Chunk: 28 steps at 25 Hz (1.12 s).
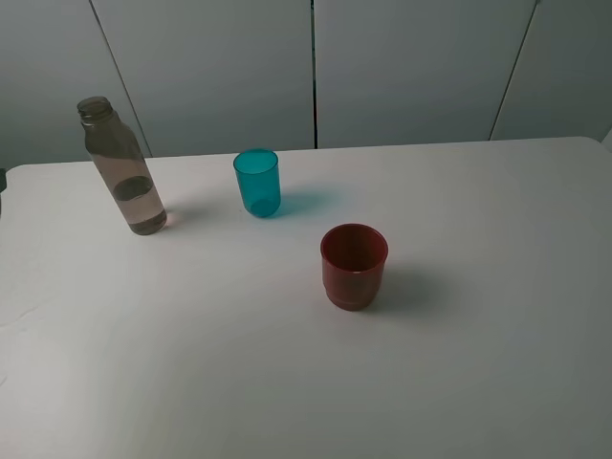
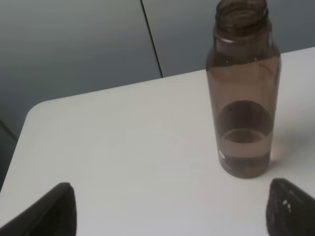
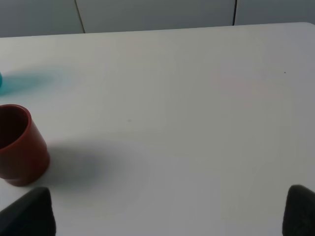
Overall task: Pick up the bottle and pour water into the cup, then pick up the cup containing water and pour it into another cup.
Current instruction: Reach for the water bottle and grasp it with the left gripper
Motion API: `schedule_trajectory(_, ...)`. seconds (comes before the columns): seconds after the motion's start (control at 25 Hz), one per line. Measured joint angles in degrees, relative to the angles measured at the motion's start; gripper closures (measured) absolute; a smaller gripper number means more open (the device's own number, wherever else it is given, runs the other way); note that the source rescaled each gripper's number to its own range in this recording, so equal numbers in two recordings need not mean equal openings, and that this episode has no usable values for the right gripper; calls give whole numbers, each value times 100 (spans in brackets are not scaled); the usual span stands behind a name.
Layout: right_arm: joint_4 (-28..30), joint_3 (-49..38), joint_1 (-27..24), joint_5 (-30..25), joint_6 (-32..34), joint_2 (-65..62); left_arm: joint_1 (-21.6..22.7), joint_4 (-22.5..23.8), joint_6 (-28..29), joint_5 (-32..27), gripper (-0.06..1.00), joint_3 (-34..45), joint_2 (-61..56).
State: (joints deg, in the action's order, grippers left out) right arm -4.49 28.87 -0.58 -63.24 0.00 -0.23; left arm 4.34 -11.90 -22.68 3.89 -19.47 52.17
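The tall brownish-grey bottle (image 1: 120, 166) stands uncapped at the back left of the white table, with a little water at its bottom. It stands in the right part of the left wrist view (image 2: 243, 93). The teal cup (image 1: 257, 182) stands upright right of it. The dark red cup (image 1: 354, 265) stands upright nearer the middle and also shows in the right wrist view (image 3: 18, 146). My left gripper (image 2: 170, 211) is open and empty, short of the bottle. My right gripper (image 3: 170, 211) is open and empty, to the right of the red cup. Only the tip of my left gripper shows in the exterior view.
The white table (image 1: 478, 363) ends at a back edge in front of grey wall panels (image 1: 411, 67). The dark tip of my left gripper shows at the far left edge of the exterior view.
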Motion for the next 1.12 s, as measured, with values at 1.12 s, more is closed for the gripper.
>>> schedule_trajectory(1.12,32,0,0,0,0,0,-435,1663,1730,4532,0,96,3991)
